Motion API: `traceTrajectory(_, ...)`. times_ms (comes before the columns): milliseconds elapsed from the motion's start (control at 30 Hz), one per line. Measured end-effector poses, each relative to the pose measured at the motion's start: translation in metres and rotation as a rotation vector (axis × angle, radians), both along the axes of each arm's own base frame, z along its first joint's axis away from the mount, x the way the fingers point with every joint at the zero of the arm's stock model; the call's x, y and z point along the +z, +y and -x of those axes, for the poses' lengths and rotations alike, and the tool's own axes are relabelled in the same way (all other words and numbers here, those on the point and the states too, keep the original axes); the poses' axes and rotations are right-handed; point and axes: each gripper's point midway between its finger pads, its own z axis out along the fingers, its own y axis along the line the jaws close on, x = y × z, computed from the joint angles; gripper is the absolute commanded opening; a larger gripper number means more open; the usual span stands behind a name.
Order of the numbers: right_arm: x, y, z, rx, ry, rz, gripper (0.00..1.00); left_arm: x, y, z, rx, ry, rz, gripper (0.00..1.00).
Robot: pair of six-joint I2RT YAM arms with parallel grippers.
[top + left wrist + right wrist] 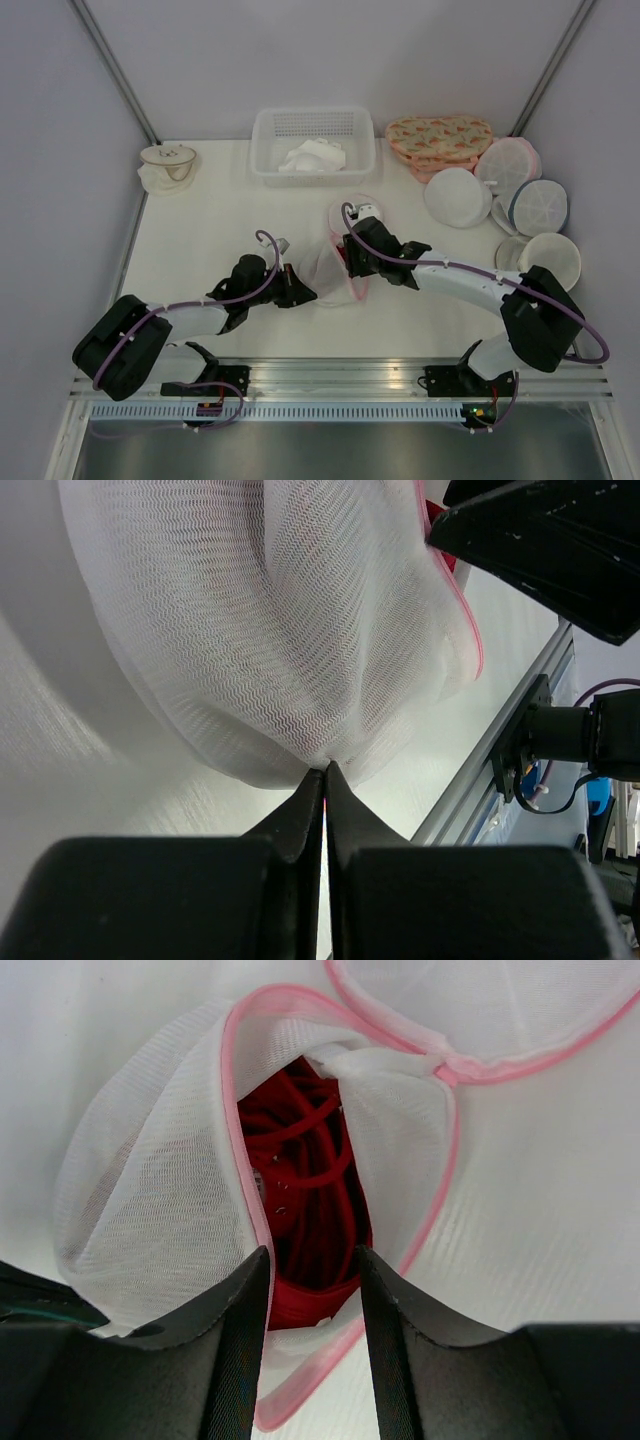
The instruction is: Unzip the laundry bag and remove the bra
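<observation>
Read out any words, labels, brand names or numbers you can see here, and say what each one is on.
None: no word, number or logo can be read in any view.
The laundry bag and the bra show no legible tag.
The floral bag bears a pattern only, no letters.
Any marks on the left arm's base are too small to read.

The laundry bag (328, 265) lies mid-table where left arm (200, 318) and right arm (465, 278) meet, before a basket (312, 179).
</observation>
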Motion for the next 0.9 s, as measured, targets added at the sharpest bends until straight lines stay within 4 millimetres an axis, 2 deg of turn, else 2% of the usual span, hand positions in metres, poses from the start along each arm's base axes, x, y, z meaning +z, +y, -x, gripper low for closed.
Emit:
traceTrajectory(333, -0.002, -0.001, -0.010, -0.010, -0.031, 0.022, 0.47, 0.000, 0.000, 0.000, 0.000, 0.000, 0.000, 0.02)
traceTrajectory(600, 0.025, -0.005, -0.024, -0.047, -0.109, -0.043, 0.47, 0.000, 0.000, 0.000, 0.000, 0.000, 0.000, 0.02)
traceTrajectory(700, 0.019, -0.008, -0.027, -0.060, -0.102, -0.029, 0.47, 0.000, 0.000, 0.000, 0.000, 0.000, 0.000, 0.02)
traceTrajectory(900, -0.006, -0.005, -0.025, -0.041, -0.040, -0.003, 0.46, 0.000, 0.000, 0.000, 0.000, 0.000, 0.000, 0.02)
